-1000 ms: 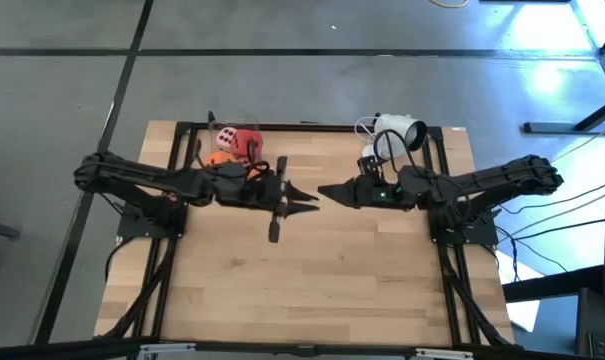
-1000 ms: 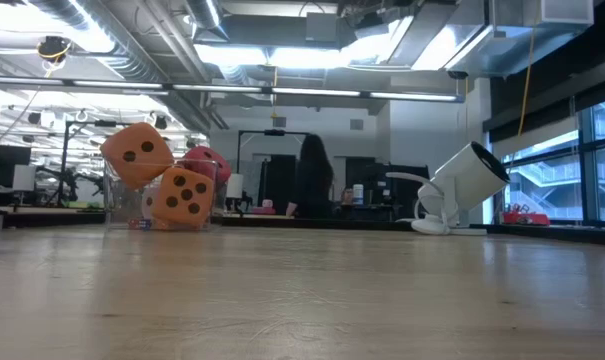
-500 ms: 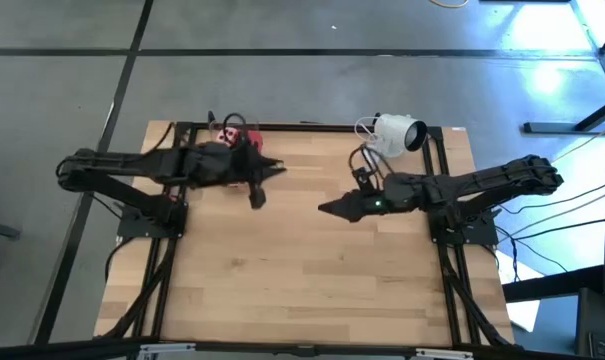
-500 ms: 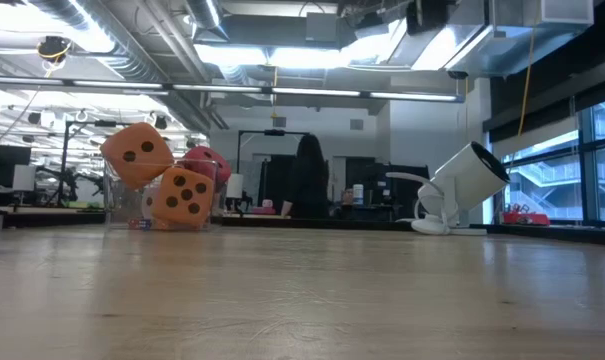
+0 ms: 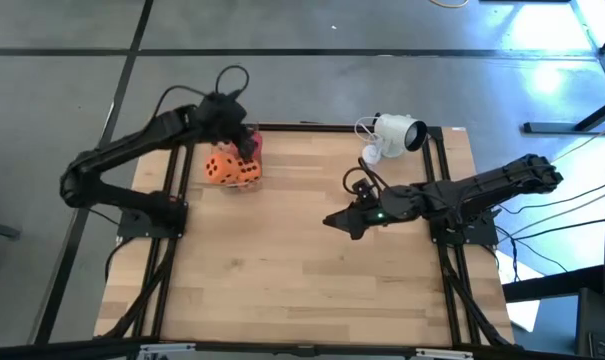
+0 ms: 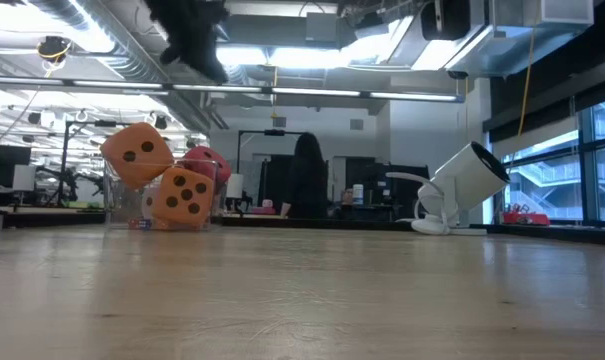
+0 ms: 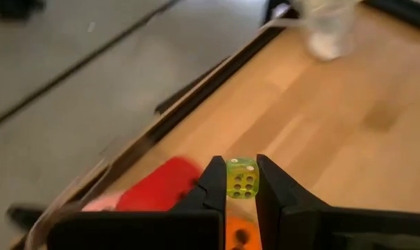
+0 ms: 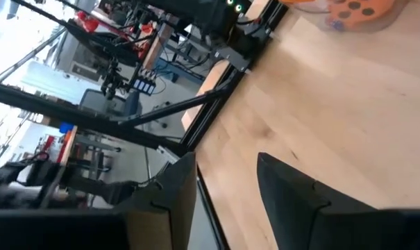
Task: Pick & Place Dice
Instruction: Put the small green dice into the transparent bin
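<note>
Two orange dice (image 5: 232,170) and a red die (image 5: 254,146) are piled at the table's far left. In the low view one orange die (image 6: 136,153) leans tilted on the other (image 6: 182,197), with the red die (image 6: 208,162) behind. The left wrist view shows the red die (image 7: 161,191) and a pale pink die (image 7: 102,203) below my fingers. My left gripper (image 5: 244,140) hangs above this pile, shut on a small yellow-green die (image 7: 241,178). My right gripper (image 5: 334,221) is open over the table's middle. My left gripper pinches the small yellow-green die by two opposite faces (image 7: 230,179) between its fingertips (image 7: 216,182). The fingers point down from above. The die is lifted clear, hanging over the pile of big dice.
A white camera (image 5: 397,131) with its cable stands at the far edge, right of centre. A clear container wall (image 6: 122,205) shows around the pile. Black frame rails (image 5: 172,260) run along the table's left and right sides. Bare wood (image 5: 302,290) fills the near half.
My left gripper has come down from the table's middle and swung toward the far left edge, turning to point down over the dice pile. My right gripper has drifted toward the near edge. The big dice have stayed put.
</note>
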Tool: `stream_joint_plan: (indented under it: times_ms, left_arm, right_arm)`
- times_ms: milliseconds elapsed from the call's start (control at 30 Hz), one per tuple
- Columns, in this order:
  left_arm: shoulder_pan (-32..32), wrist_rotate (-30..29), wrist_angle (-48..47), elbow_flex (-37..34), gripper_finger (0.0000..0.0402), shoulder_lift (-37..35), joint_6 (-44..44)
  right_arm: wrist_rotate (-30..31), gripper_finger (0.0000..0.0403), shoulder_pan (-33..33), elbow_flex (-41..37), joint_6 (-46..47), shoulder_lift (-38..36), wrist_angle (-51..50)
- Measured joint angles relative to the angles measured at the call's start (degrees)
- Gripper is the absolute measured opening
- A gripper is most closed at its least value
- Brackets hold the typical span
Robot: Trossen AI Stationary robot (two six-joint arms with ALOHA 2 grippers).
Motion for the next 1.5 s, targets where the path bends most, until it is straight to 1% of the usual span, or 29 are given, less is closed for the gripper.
stream_joint_plan:
  times_ms: [200, 367, 467, 533, 667, 867, 1167, 1367, 1500]
  left_arm:
    - [10.70, 4.86, -5.43, 0.00, 0.0019, 3.71, 1.84]
    - [16.55, 10.02, -7.54, 0.00, 0.0019, 8.35, 3.43]
    - [18.64, 10.06, -10.10, 0.00, 0.0019, 11.20, 5.36]
    - [20.01, 8.71, -12.46, 0.00, 0.0019, 12.68, 7.12]
    - [22.49, 7.77, -16.01, 0.00, 0.0019, 14.31, 9.48]
    - [23.11, 6.07, -18.96, 0.00, 0.0019, 15.23, 11.92]
    - [22.78, 6.40, -18.43, -3.39, 0.0019, 15.41, 13.46]
    - [22.77, 8.70, -17.23, -5.58, 0.0019, 15.41, 13.80]
    - [22.56, 11.76, -15.33, -6.25, 0.0019, 15.41, 13.80]
  right_arm:
    - [0.00, 0.0150, 1.15, 0.02, 0.00, -0.02, 0.00]
    - [0.00, 0.0150, 1.76, 0.02, 0.02, -0.02, 0.00]
    - [0.02, 0.0150, 2.11, 0.04, 0.65, -0.02, 0.00]
    - [0.02, 0.0150, 2.40, 0.04, 1.12, -0.02, 0.00]
    - [0.03, 0.0151, 3.28, 0.07, 1.29, -0.02, 0.00]
    - [2.32, 0.0151, 3.98, 0.09, 1.35, -0.02, 0.00]
    - [3.48, 0.0151, 3.98, 0.09, 2.79, -0.04, 0.02]
    - [3.48, 0.0151, 3.98, 0.09, 2.79, -0.04, 0.59]
    - [3.48, 0.0151, 3.98, 0.09, 2.79, -0.04, 1.26]
